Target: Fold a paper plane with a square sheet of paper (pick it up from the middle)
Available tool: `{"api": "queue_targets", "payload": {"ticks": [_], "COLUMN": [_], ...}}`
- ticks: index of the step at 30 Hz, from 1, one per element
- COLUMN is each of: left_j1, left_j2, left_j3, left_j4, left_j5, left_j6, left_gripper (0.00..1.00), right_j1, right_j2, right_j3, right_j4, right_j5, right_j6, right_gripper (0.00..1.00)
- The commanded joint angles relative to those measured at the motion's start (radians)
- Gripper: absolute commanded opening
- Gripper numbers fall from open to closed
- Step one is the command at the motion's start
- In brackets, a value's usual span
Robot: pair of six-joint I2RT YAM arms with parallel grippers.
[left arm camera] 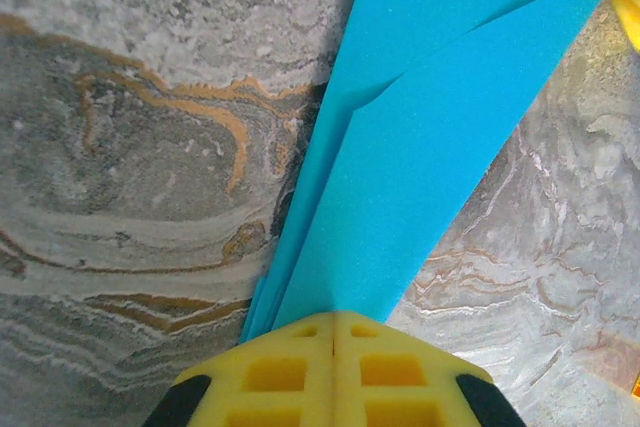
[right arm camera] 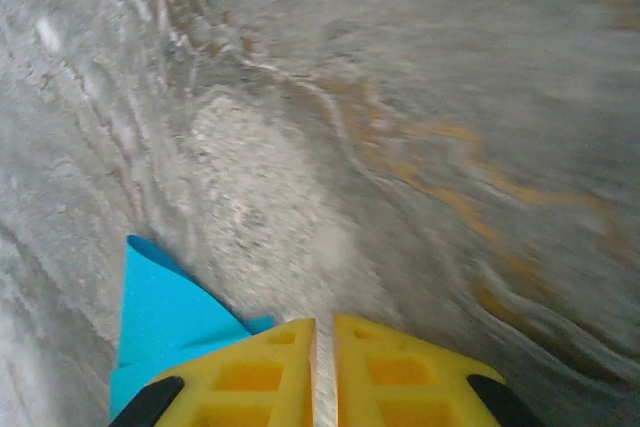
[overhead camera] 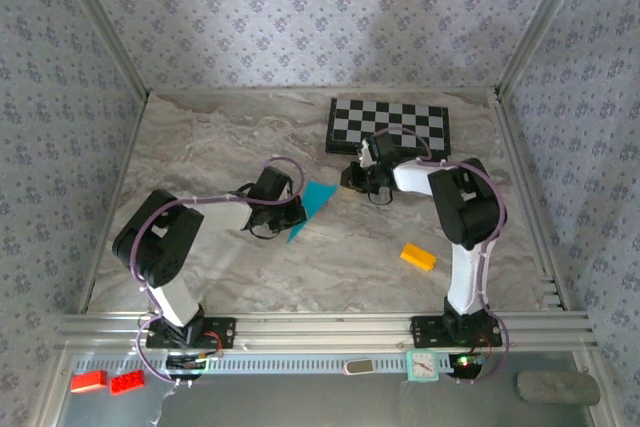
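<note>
Left end effector (overhead camera: 287, 217) (left arm camera: 333, 319): clenched on the narrow end of the sheet of paper (overhead camera: 315, 203) (left arm camera: 420, 147).
Right end effector (overhead camera: 365, 182) (right arm camera: 324, 332): fingers drawn almost together, nothing seen between them; just beside the paper's far tip.
Surface (overhead camera: 200, 147): grey, marbled.
Chessboard (overhead camera: 390, 123): flat at the far side, just behind the right end effector.
Sheet of paper: cyan-blue, folded narrow with overlapping flaps, mid-surface between both end effectors.
Block (overhead camera: 418, 256): yellow-orange, near right, apart.

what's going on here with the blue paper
Two arms are working on the paper plane, a cyan sheet already folded narrow, on the marbled table. The left arm has its jaws shut on the narrow end. The right arm has its jaws nearly closed at the far corner; whether they grip the paper is unclear.
</note>
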Motion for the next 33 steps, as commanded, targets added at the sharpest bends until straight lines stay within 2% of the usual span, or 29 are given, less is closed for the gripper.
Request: {"api": "queue_targets", "payload": {"ticks": [1,5,13,22,28,33], "left_j1": [-0.006,-0.007,-0.005,-0.006,-0.009,-0.008], "left_j2": [0.029,0.032,0.02,-0.005,-0.01,0.046], "left_j3": [-0.011,-0.001,0.006,0.031,0.099,0.137], "left_j4": [-0.157,-0.151,-0.144,-0.133,-0.118,-0.097], "left_j5": [-0.019,-0.012,0.0,0.041,0.099,0.118], "left_j6": [0.011,0.011,0.014,0.046,0.152,0.171], "left_gripper": [0.0,0.0,0.0,0.0,0.1,0.09], "right_j1": [0.025,0.093,0.193,0.193,0.185,0.175], "right_j2": [-0.127,-0.165,-0.062,0.052,0.096,0.114], "right_j3": [-0.044,-0.063,0.016,0.127,0.15,0.152], "right_j4": [-0.004,-0.008,-0.047,-0.18,-0.26,-0.277], "right_j5": [0.104,0.077,0.004,0.034,0.053,0.043], "right_j6": [0.0,0.009,0.024,-0.027,-0.064,-0.067], "right_gripper": [0.15,0.15,0.13,0.12,0.12,0.1]}}
